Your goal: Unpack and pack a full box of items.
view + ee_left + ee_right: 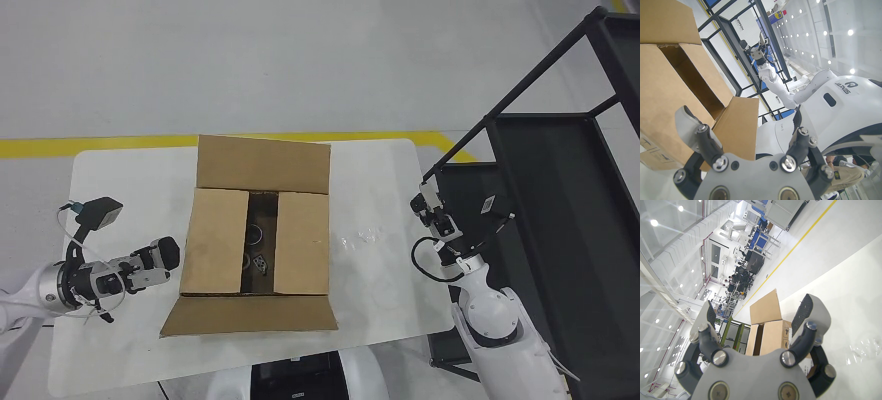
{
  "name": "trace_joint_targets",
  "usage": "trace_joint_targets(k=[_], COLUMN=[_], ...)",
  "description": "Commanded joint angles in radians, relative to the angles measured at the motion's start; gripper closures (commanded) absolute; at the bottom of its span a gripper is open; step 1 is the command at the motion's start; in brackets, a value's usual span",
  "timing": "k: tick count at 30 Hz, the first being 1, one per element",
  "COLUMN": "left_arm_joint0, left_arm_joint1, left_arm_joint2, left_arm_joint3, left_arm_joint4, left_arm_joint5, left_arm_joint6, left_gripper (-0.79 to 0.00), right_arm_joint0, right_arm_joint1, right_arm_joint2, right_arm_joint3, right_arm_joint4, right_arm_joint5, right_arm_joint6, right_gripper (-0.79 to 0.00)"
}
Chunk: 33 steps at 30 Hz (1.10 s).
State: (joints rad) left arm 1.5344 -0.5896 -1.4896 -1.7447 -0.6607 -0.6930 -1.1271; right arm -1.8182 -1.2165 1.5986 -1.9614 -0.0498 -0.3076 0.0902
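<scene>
A brown cardboard box (255,240) stands in the middle of the white table (380,200). Its far and near flaps lie spread outward, and its two side flaps are folded inward with a narrow gap between them. Dark items (258,262) show through that gap. My left gripper (158,260) hovers open just left of the box, empty; the box wall (662,106) stands close before it. My right gripper (430,208) is open and empty off the table's right edge, with the box (768,330) farther off in its view.
A crumpled piece of clear plastic (358,238) lies on the table right of the box. A black metal rack (545,190) stands close to the right arm. A yellow floor line (100,146) runs behind the table.
</scene>
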Motion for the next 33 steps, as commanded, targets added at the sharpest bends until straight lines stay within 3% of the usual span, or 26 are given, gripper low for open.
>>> trace_joint_targets(k=[1,5,8,11,15,20,26,30,33], left_arm_joint0=[0.0,0.0,-0.027,-0.102,-0.242,-0.474,-0.72,-0.815,-0.82], left_arm_joint1=[0.0,0.0,-0.003,-0.01,-0.039,-0.111,-0.229,-0.3,-0.305], left_arm_joint2=[0.0,0.0,0.01,0.053,0.205,0.457,0.727,0.832,0.839], left_arm_joint3=[0.0,0.0,-0.04,-0.08,-0.107,-0.033,0.152,0.28,0.289], left_arm_joint4=[0.0,0.0,0.063,0.132,0.204,0.271,0.306,0.279,0.273], left_arm_joint5=[0.0,0.0,0.052,0.123,0.209,0.316,0.364,0.38,0.38], left_arm_joint6=[0.0,0.0,0.012,0.009,0.011,0.025,0.033,0.066,0.067], left_gripper=[-0.785,-0.785,-0.785,-0.785,-0.785,-0.785,-0.785,-0.785,-0.785], right_arm_joint0=[0.0,0.0,0.0,0.0,0.0,0.0,0.0,0.0,0.0], right_arm_joint1=[0.0,0.0,0.0,0.0,0.0,0.0,0.0,0.0,0.0], right_arm_joint2=[0.0,0.0,0.0,0.0,0.0,0.0,0.0,0.0,0.0], right_arm_joint3=[0.0,0.0,0.0,0.0,0.0,0.0,0.0,0.0,0.0], right_arm_joint4=[0.0,0.0,0.0,0.0,0.0,0.0,0.0,0.0,0.0], right_arm_joint5=[0.0,0.0,0.0,0.0,0.0,0.0,0.0,0.0,0.0], right_arm_joint6=[0.0,0.0,0.0,0.0,0.0,0.0,0.0,0.0,0.0], right_gripper=[-0.785,-0.785,-0.785,-0.785,-0.785,-0.785,-0.785,-0.785,-0.785])
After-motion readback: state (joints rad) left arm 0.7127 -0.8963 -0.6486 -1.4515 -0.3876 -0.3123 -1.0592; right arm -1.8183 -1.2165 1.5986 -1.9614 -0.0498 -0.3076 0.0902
